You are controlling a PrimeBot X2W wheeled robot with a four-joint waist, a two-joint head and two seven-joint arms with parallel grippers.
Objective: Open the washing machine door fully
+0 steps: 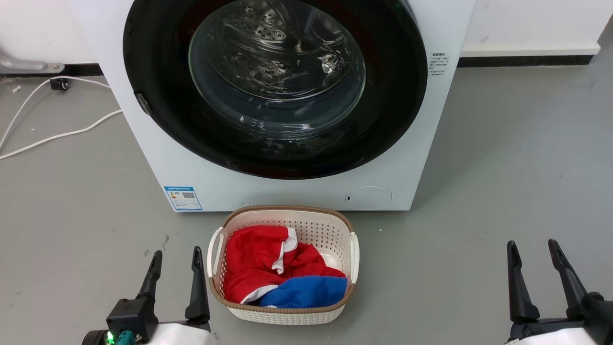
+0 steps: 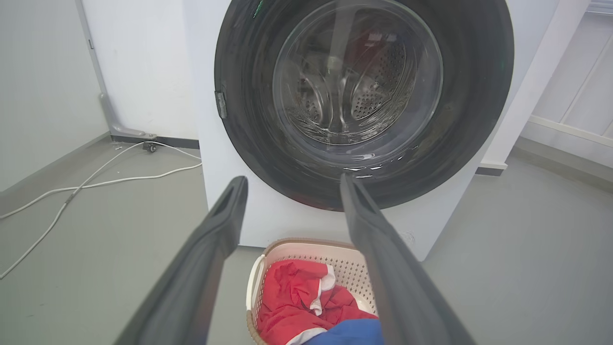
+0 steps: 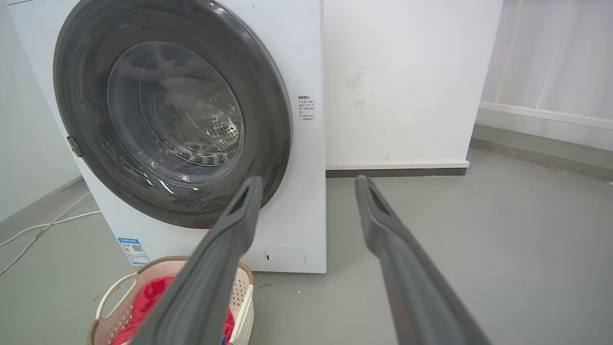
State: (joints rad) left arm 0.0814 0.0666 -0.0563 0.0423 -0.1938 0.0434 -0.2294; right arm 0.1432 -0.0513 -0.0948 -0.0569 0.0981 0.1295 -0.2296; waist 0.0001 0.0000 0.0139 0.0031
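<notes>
- Door [image 1: 277, 72] closed on washing machine [image 1: 268, 191], ahead of both grippers.
- Left gripper [image 1: 177, 252]: fingers apart, empty; basket [image 1: 287, 209] just right of it.
- Right gripper [image 1: 532, 243]: fingers apart, empty.

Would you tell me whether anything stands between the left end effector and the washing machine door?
Nothing visible does. Bare floor lies ahead of the left end effector up to the washing machine door. The laundry basket sits to that end effector's right, lower than the door's rim.

The left gripper [image 1: 176, 252] and right gripper [image 1: 532, 243] have long dark tapered fingers [image 1: 198, 282], black mounts [image 1: 131, 316] and white forearms [image 1: 177, 335].
</notes>
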